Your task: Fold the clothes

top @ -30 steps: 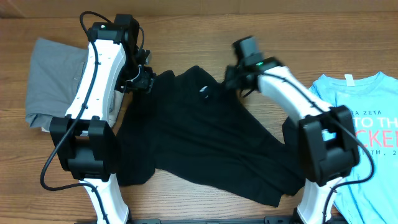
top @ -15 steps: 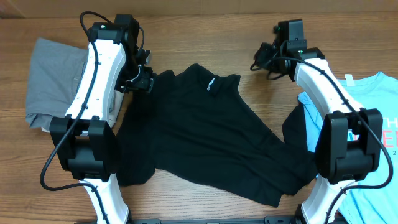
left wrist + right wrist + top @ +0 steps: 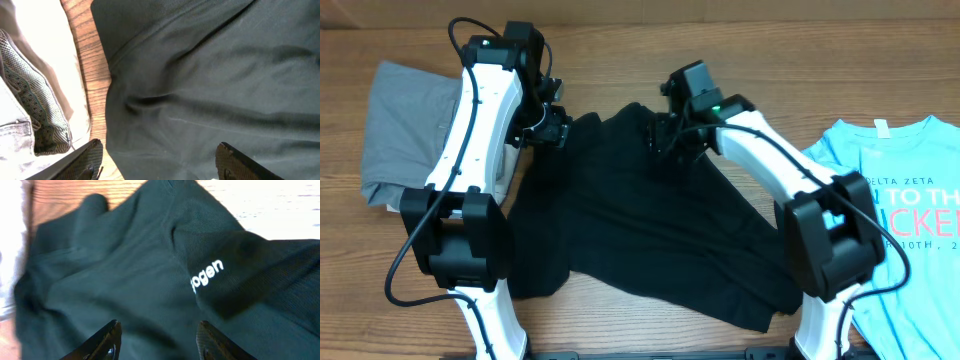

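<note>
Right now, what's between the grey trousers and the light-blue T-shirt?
The black T-shirt, crumpled, with the left arm and right arm over it; the overhead view shows it.

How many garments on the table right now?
3. Grey trousers at the left edge, partly under the left arm; black T-shirt in the centre; light-blue T-shirt at the right edge, partly cut off. More could be hidden beneath them.

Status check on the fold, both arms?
Left gripper open over black T-shirt edge. Right gripper open above its white logo. Shirt crumpled, unfolded. Grey trousers, light-blue T-shirt lie either side.
</note>
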Motion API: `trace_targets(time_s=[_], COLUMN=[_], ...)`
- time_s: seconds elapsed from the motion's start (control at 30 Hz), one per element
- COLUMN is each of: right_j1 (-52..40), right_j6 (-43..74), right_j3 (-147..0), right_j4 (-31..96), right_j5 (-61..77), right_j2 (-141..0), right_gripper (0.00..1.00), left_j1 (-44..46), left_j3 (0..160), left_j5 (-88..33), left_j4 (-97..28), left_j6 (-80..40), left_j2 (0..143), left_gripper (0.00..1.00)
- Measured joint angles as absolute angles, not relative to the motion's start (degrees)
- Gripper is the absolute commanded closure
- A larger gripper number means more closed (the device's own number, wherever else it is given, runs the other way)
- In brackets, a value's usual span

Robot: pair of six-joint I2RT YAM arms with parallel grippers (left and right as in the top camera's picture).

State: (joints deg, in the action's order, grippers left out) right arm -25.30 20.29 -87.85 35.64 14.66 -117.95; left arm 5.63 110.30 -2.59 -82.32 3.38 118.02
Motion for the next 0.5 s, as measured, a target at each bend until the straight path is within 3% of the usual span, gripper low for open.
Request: trace_targets(time_s=[0.5], right_j1=[-23.75], right_j6=[20.95], right_j3=[-87.53], right_j4=[37.3], right_j5=[9.63], right_j2=[-120.81], right_gripper=[0.54], left_j1=[5.63], left_j3=[110.3], left_j5=[-2.59], left_j4=[-82.04], left_j6=[3.36], left_j2=[118.02], left_gripper=[0.23])
